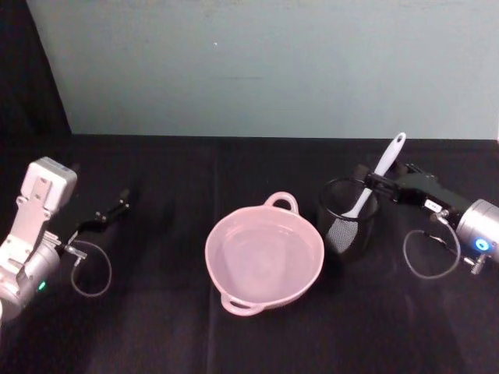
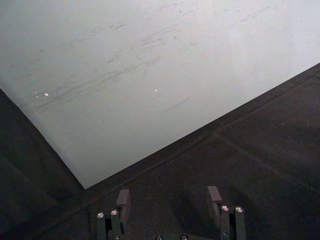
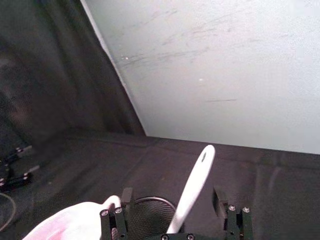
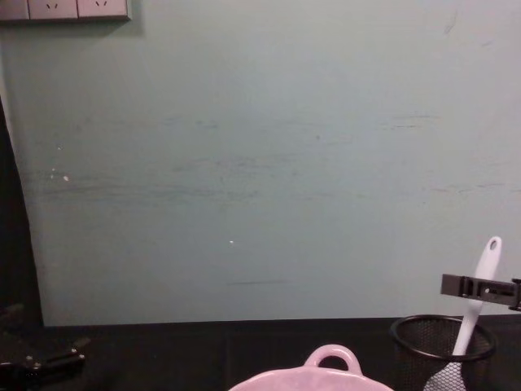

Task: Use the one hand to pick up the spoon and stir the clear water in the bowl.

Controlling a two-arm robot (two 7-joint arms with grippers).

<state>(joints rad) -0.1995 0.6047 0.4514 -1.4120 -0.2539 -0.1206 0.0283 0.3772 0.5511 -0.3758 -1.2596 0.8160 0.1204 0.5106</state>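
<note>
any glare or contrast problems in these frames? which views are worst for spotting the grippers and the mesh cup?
Head view: black mesh cup and right gripper blend into the black cloth; white spoon and pink bowl stand out. Chest view: left gripper sinks into shadow. Wrist views: the pale wall looks washed out, with no hard glare.

A pale blue-green wall (image 4: 260,163), faintly scuffed, stands behind the table (image 1: 156,327), which is covered in black cloth. White wall sockets (image 4: 77,8) sit at the wall's upper left. Dark drapery (image 3: 45,75) hangs left
</note>
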